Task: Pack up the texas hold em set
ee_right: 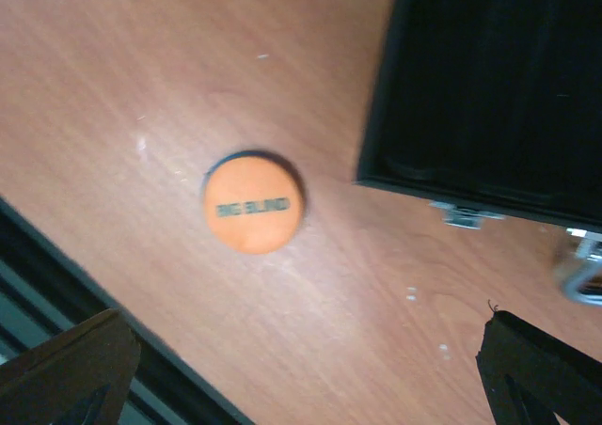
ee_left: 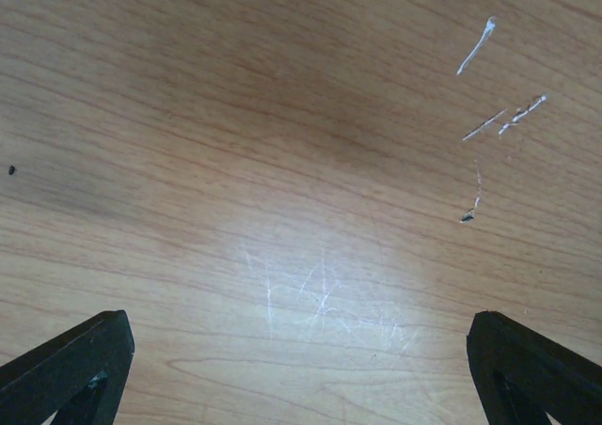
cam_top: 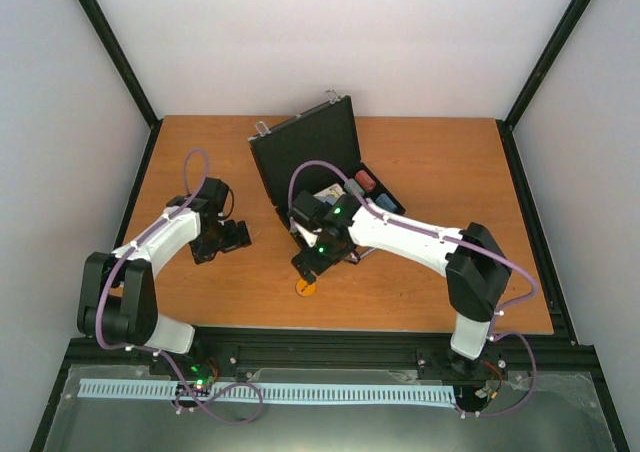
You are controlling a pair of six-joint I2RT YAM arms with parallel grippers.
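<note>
our right gripper (ee_right: 303, 373), wide and empty, hangs over the orange disc (ee_right: 254, 204) by the case (ee_right: 489, 96), nearer than our left gripper (ee_left: 301, 378).

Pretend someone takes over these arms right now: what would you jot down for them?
Left gripper: open, empty, over bare table.
Right gripper: open, empty, above the orange disc, which lies on the table beside the briefcase.
Done: briefcase open, lid up, red chips inside; other contents partly hidden by the arm.
Left: put the disc in, close the lid.

Orange disc (ee_right: 254, 204) reads "BIG BLIND" (dark capitals).
</note>
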